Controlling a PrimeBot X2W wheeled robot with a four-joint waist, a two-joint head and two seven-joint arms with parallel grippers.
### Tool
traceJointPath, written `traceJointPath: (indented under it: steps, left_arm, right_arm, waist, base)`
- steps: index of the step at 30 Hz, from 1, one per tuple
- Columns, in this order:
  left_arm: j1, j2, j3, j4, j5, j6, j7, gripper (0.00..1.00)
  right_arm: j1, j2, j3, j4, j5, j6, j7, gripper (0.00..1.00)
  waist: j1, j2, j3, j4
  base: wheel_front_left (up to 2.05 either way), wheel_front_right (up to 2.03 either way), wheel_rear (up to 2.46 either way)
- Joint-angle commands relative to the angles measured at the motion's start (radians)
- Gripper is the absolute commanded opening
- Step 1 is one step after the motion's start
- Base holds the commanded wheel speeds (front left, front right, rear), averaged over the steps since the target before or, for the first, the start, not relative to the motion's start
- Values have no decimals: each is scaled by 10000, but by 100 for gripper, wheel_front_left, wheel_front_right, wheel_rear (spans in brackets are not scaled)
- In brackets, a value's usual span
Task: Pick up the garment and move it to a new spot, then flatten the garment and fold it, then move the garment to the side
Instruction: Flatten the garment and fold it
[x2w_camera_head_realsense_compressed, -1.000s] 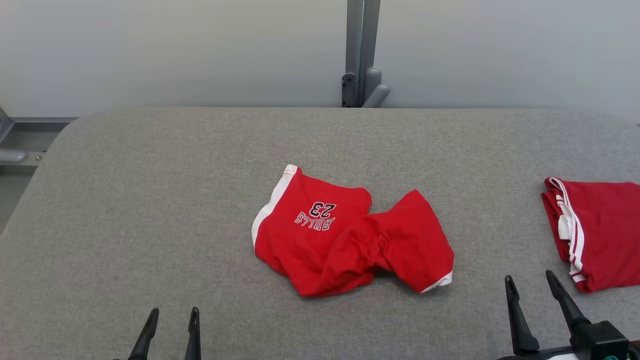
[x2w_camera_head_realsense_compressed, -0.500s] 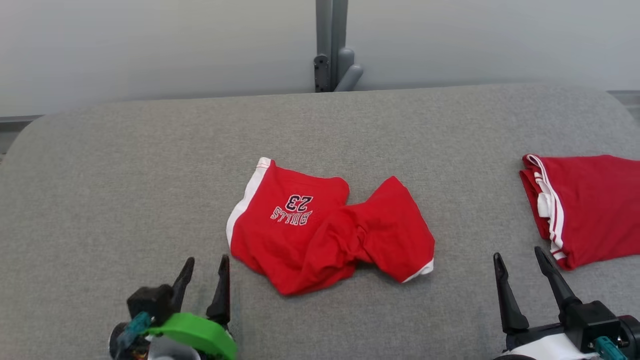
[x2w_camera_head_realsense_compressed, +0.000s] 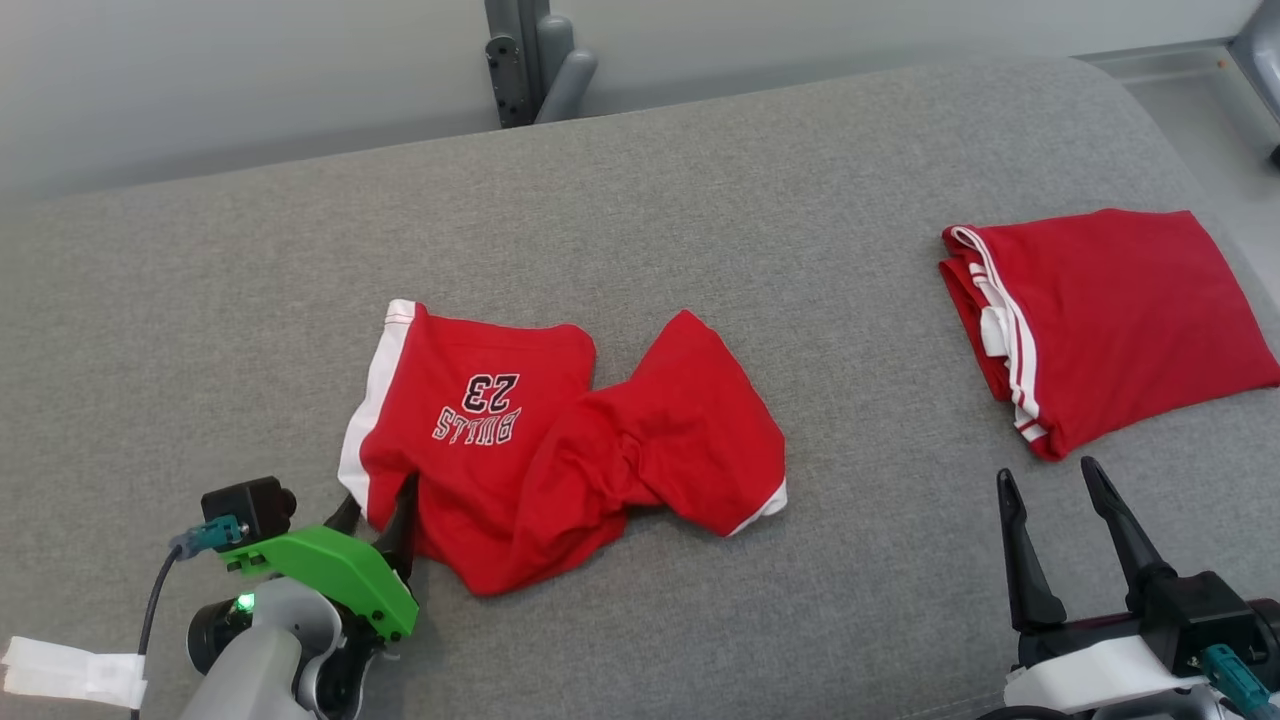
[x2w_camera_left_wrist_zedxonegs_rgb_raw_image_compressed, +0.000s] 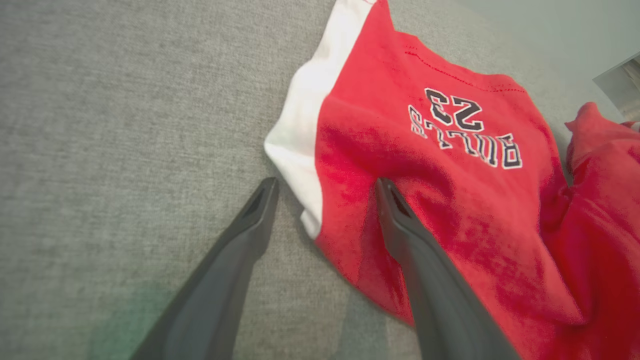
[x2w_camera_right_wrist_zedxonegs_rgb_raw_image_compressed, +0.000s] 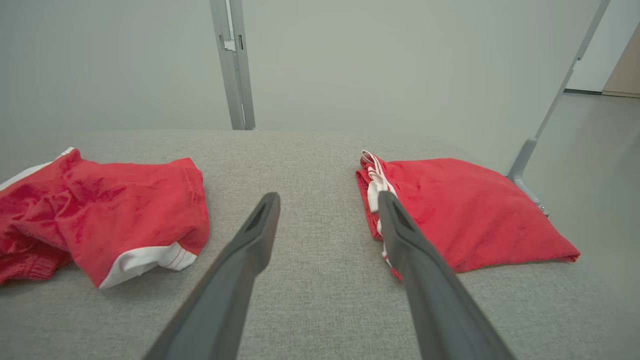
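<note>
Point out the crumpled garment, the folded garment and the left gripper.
crumpled garment (x2w_camera_head_realsense_compressed: 560, 450), head view, middle folds.
folded garment (x2w_camera_head_realsense_compressed: 1110, 325), head view, middle of top face.
left gripper (x2w_camera_left_wrist_zedxonegs_rgb_raw_image_compressed: 326, 184), left wrist view, between fingertips.

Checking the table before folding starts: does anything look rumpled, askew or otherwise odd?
Yes. The printed red garment on the grey table lies crumpled, twisted and bunched at its middle. The second red garment at the right is neatly folded. The left gripper, open, straddles the crumpled one's white-trimmed corner.
</note>
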Motion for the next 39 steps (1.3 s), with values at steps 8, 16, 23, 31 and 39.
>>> traceJointPath:
  steps: [8, 16, 23, 31, 39]
  left_arm:
    - [-507, 1034, -1225, -611, -1258, -13, -442, 0]
    - [-2244, 1260, -1760, -1405, 211, 392, -1625, 0]
    - [-3018, 611, -3924, -3719, 2839, 1281, -1442, 0]
    - [-1701, -593, -6833, -3008, 4253, 1118, -635, 0]
    - [-1093, -1110, -8170, -989, 4612, 819, -1529, 0]
  right_arm:
    - [-113, -25, -119, 41, 112, -15, -31, 100]
    - [-36, -26, -147, 116, 43, -15, -31, 100]
    - [81, -26, -115, 214, 301, -15, -31, 100]
    - [-274, -23, 173, 356, 601, -15, -29, 100]
    - [-298, -28, 96, 521, 686, -15, -31, 100]
  waist:
    - [0, 118, 302, -216]
    - [0, 118, 7, 271]
    - [0, 118, -311, 513]
    - [0, 118, -54, 60]
    - [0, 118, 268, -410]
  base:
    - [0, 0, 0]
    - [0, 0, 0]
    - [0, 0, 0]
    - [0, 0, 0]
    - [0, 0, 0]
